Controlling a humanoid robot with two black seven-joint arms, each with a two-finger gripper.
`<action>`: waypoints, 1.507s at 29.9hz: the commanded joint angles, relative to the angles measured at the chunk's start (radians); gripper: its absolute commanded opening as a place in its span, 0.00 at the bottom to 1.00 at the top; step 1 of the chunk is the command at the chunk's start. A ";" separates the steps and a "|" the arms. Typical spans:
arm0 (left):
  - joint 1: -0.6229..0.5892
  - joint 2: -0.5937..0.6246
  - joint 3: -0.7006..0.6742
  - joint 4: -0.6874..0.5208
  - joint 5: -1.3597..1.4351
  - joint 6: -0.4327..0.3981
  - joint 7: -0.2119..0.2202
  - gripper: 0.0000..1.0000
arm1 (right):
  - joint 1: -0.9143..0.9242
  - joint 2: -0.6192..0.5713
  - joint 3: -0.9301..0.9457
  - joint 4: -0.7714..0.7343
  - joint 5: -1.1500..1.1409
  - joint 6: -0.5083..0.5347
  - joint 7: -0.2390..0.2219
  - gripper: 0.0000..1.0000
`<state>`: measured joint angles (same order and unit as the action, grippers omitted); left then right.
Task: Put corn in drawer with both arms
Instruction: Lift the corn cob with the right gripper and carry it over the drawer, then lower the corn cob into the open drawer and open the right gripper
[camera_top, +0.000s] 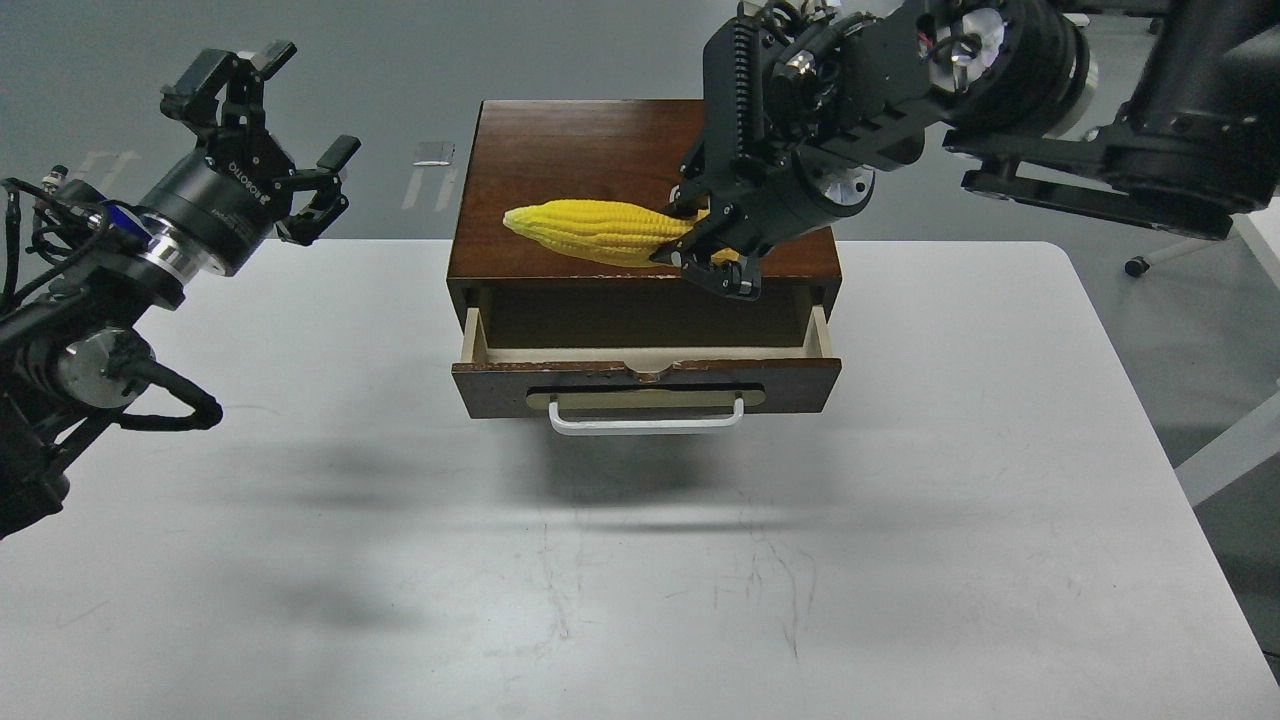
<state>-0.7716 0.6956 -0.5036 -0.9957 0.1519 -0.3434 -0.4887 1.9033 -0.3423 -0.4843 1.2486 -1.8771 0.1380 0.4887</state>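
The corn (590, 230) is a bright yellow cob held level, pointed tip to the left, just above the front edge of the cabinet top. My right gripper (712, 262) is shut on its thick right end. The dark-brown drawer (645, 372) stands pulled open below it, with a white bar handle (645, 420) and a pale wood inside that shows nothing in it. My left gripper (265, 125) is open and empty, raised at the far left, well apart from the cabinet (600, 150).
The cabinet stands at the back middle of a white table (900, 550). The right arm (1050, 80) reaches in over the cabinet's back right corner. Grey floor lies beyond the table's far edge, and a white desk leg (1225, 455) stands at the right.
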 joint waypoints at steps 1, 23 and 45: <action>0.002 0.013 -0.001 0.000 0.000 0.000 0.000 0.99 | -0.006 -0.004 -0.037 0.005 -0.005 -0.034 0.000 0.00; 0.003 0.045 -0.007 -0.027 0.000 0.000 0.000 0.99 | -0.078 0.002 -0.086 0.002 -0.004 -0.037 0.000 0.00; 0.003 0.047 -0.007 -0.027 0.000 -0.002 0.000 0.99 | -0.096 0.002 -0.091 -0.001 -0.002 -0.035 0.000 0.40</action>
<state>-0.7685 0.7422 -0.5108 -1.0231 0.1519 -0.3450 -0.4887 1.8067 -0.3399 -0.5751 1.2470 -1.8794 0.1029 0.4887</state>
